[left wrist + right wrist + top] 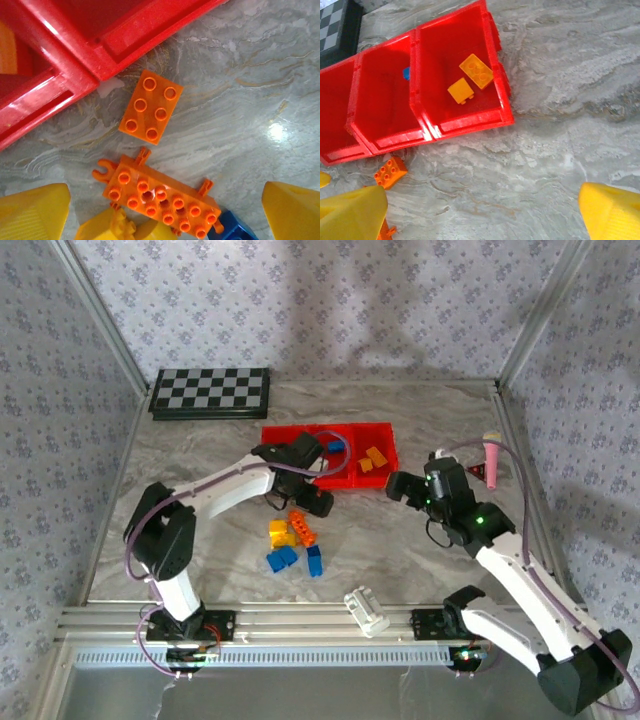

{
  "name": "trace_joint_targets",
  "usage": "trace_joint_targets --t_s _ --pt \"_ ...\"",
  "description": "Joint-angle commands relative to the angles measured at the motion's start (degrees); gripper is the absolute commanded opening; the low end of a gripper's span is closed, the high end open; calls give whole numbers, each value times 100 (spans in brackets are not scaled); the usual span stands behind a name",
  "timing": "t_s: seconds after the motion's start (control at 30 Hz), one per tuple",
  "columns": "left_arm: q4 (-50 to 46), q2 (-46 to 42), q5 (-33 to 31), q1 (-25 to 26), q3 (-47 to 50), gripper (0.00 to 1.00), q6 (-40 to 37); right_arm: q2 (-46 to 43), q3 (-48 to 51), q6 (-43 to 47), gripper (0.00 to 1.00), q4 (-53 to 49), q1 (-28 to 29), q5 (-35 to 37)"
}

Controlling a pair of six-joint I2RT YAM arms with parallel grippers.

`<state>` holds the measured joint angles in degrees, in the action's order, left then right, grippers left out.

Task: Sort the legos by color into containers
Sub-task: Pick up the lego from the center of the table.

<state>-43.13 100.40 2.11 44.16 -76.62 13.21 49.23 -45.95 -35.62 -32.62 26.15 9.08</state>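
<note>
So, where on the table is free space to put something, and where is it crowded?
Free: the marble between the checkerboard, the red bins and the left arm; also between the loose bricks, the white cylinder and the right arm. Crowded: before the bins, under the left gripper.

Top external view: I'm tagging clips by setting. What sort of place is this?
Probably a robot test cell, not a home: a left arm and right arm bolted to a metal rail, a marble-patterned table boxed in by patterned screens, and toy props like red bins and a checkerboard.
</note>
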Motion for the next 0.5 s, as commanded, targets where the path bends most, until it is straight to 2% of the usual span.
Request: trace_joint_targets --t_s 0.0,0.13,0.2,0.47 --pt "-135 223 -88 66 -231 97 -388 -221 167 -88 100 -148 -179 -308" --pt "-168 556 -123 66 -439 96 -522 -295 257 -86 100 -157 -336 -471" --pt "-177 732 -73 66 -553 91 -677 -265 278 -94 100 -154 -405 -533" --pt "-129 1339 -130 17 -910 91 -969 -148 348 -91 100 -156 -509 -726"
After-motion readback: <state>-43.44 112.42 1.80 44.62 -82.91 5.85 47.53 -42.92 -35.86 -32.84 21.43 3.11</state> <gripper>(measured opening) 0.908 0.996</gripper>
